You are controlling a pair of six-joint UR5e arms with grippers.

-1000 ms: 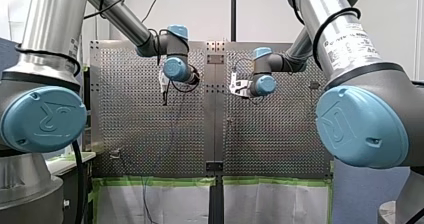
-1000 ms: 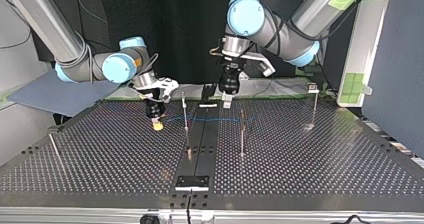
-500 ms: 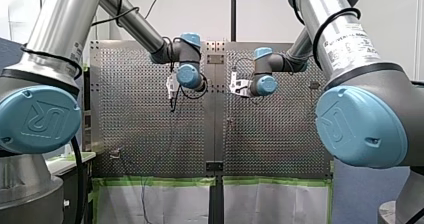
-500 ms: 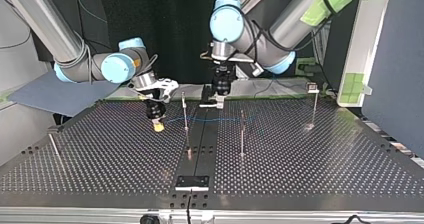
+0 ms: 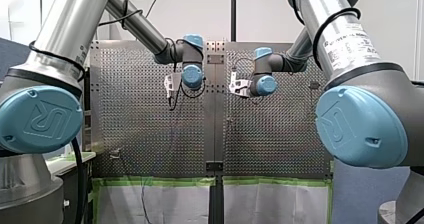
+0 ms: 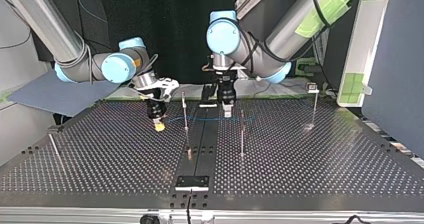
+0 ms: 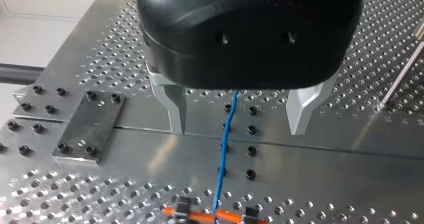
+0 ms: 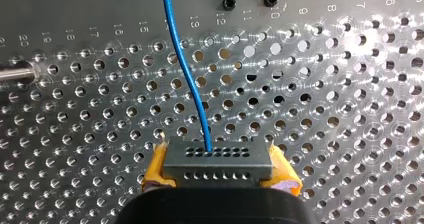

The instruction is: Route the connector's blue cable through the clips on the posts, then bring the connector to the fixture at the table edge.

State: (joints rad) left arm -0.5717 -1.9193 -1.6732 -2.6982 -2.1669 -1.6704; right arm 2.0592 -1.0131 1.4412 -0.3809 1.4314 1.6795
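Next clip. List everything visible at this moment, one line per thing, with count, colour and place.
table: one, silver perforated metal, under everything
posts: at least four, thin metal, standing across the table
connector: one, dark grey, held above the table at the top view's left
blue cable: one, blue, runs from the connector past the middle posts
black plate: one, black, table's near edge in the top view
left gripper: one, black with metal fingers, open, blue cable between them
right gripper: one, yellow pads, shut on the connector
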